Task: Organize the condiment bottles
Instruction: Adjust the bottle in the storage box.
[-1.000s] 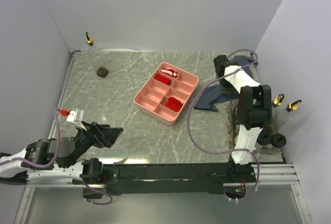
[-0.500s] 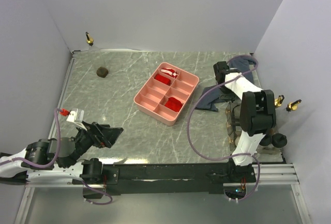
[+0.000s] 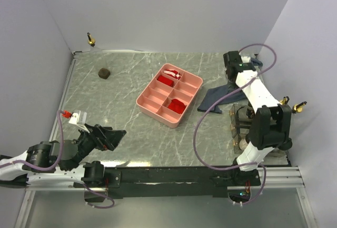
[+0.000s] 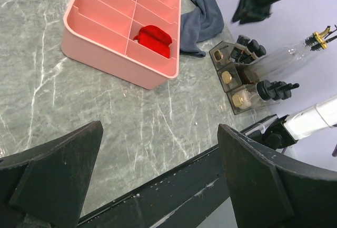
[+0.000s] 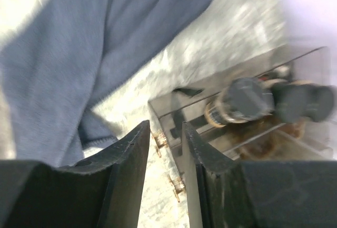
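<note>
**Right arm.** Over the last second the right pincer (image 5: 165,130) has gone from slightly parted to a little narrower. In the same interval the arm has mainly risen, staying above the far part of the blue-grey cloth (image 3: 224,95). In the wrist view the rack and tabletop show through the narrow gap between the fingers, and nothing is pinched. That view is smeared by motion, so a thin fold of cloth cannot be fully ruled out. The cloth lies much where it lay a second ago.

**Left arm.** The left pincer (image 3: 112,135) is spread wide and holds nothing. It has not moved and sits high at the near left, well apart from every bottle.

**Location of task items.**
- Most condiment bottles (image 4: 247,49) stand at the near right edge, in and beside a clear rack (image 4: 233,88).
- The tall clear bottles (image 4: 287,59) with gold spouts are against the right wall, just beside the rack.
- One gold-spouted bottle (image 3: 91,40) stands alone in the far left corner.
- One squat dark jar (image 3: 104,72) sits on open tabletop near that corner.
- The pink tray (image 4: 116,59) in the centre holds only red items (image 3: 176,105) and no bottles.

**Meaning for the task.** The closing secured no bottle, so the movement adds no visible progress. Judged from the layout, the two strays at the far left remain to be collected, and they lie on the idle left arm's side.
</note>
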Available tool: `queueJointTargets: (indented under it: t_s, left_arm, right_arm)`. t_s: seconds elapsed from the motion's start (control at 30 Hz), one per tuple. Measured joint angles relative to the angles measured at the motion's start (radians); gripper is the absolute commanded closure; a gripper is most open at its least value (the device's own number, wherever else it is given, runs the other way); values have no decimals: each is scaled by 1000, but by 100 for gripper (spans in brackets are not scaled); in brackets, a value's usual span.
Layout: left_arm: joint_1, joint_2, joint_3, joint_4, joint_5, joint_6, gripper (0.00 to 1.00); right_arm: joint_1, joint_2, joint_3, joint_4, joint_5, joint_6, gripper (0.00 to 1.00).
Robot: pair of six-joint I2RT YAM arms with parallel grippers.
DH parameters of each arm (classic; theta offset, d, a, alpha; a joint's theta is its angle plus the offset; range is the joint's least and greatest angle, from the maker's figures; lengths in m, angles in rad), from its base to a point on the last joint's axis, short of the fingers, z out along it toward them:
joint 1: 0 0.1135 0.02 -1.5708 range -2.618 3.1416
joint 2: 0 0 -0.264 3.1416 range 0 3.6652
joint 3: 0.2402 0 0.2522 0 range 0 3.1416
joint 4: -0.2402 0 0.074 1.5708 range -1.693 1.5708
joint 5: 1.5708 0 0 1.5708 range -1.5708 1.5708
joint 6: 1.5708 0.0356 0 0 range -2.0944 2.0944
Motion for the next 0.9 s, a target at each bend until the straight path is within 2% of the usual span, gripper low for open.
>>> queueJointTargets:
  t_s: [0.17,0.23,0.4,0.6,0.9]
  left_arm:
    - [0,0,0,-1,0,0,3]
    - [0,-1,0,-1,0,0,3]
    - [0,-24,0,-5,0,0,3]
    - [0,-42,0,-5,0,0,3]
    - [0,-42,0,-5,1,0,3]
  right_arm:
    - [-19,-44,100,-23,68,8,67]
    - [-36,-39,114,-32,84,9,65]
    - [-82,0,121,-60,76,6,63]
    - [-111,18,117,-76,62,3,54]
    - [-163,19,85,-79,37,-8,55]
